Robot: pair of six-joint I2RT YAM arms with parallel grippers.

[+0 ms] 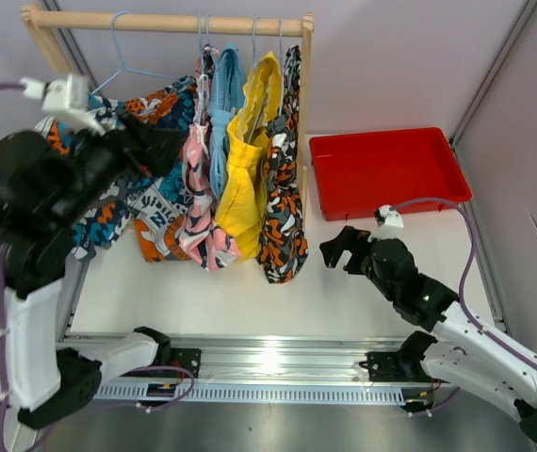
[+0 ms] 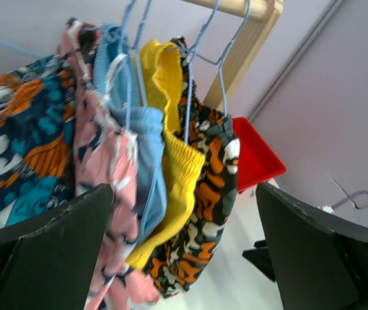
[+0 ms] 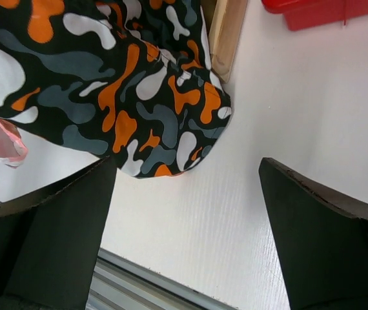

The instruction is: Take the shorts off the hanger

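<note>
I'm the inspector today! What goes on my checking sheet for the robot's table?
Surface: white tabletop, wooden clothes rack standing at the back.
Job's things: five hang on blue wire hangers: teal-orange-white patchwork fabric shorts, pink shorts with dark marks, light blue shorts, yellow shorts, black-orange-white blotched shorts.
Clutter: red plastic tray right of the rack.
Hands: left hand open, facing the shorts; right hand open, low by the blotched shorts; neither holds anything.
Cables: a purple cable on each arm.
Surroundings: pale lilac walls; metal rail at the near edge.

The black two-finger left gripper (image 1: 160, 141) is hovering high, jaws spread wide; the black two-finger right gripper (image 1: 342, 247) is sitting low, equally spread.
</note>
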